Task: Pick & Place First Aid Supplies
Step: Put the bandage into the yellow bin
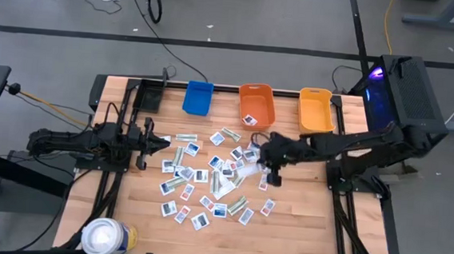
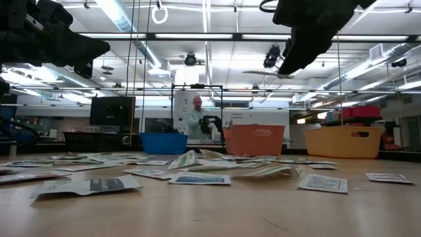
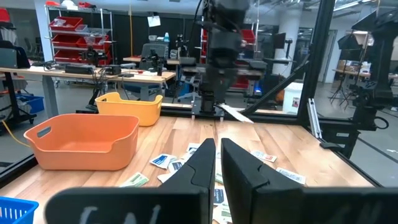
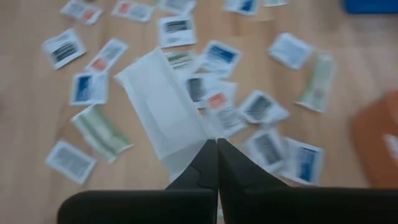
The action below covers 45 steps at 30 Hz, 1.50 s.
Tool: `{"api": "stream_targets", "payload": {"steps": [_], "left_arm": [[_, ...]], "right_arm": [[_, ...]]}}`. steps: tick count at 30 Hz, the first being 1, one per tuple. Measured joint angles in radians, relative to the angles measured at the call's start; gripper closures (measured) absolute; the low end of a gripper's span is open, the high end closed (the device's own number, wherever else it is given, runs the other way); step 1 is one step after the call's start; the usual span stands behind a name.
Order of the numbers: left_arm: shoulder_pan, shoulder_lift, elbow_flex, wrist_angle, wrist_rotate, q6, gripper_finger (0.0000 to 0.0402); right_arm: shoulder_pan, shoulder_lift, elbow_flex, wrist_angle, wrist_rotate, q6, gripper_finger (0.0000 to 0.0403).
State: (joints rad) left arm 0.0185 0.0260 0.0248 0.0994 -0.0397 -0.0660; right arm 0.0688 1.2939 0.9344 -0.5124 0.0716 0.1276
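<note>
your right gripper point(image 4: 216, 144) pinches a white packet point(image 4: 163, 106) above the scattered packets point(image 1: 207, 178); left gripper point(image 3: 217, 152), fingers nearly together, empty at table's 9 o'clock.

- We see the packets point(image 1: 207, 178) scattered over the middle of the table point(image 1: 299, 236), spreading from its centre toward the front edge.
- Four bins stand in a row along the table's back edge: the black bin point(image 1: 198, 98), the blue bin, the orange bin point(image 1: 256, 105) and the yellow bin point(image 1: 316, 109).
- One packet lies inside the orange bin.
- We find a tub point(image 1: 107, 237) at the front left corner.
- The left gripper point(image 1: 164, 141) sits near the left edge, beside the scatter.
- The right gripper point(image 1: 274, 178) hangs above the scatter's right side, pinching one packet point(image 4: 165, 115).
</note>
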Motion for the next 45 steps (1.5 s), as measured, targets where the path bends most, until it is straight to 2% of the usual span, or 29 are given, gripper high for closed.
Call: {"api": "stream_targets", "payload": {"steps": [10, 18, 29, 45], "left_arm": [[0.000, 0.000, 0.000, 0.000, 0.000, 0.000, 0.0369], [0.000, 0.000, 0.000, 0.000, 0.000, 0.000, 0.0369], [0.000, 0.000, 0.000, 0.000, 0.000, 0.000, 0.0369], [0.000, 0.000, 0.000, 0.000, 0.000, 0.000, 0.0369]], "right_arm": [[-0.190, -0.064, 0.000, -0.027, 0.002, -0.007, 0.0403], [-0.349, -0.066, 0.001, -0.030, 0.000, 0.007, 0.0403], [-0.566, -0.065, 0.001, -0.066, 0.091, 0.095, 0.0403], [-0.804, -0.068, 0.001, -0.139, 0.124, 0.099, 0.0403]]}}
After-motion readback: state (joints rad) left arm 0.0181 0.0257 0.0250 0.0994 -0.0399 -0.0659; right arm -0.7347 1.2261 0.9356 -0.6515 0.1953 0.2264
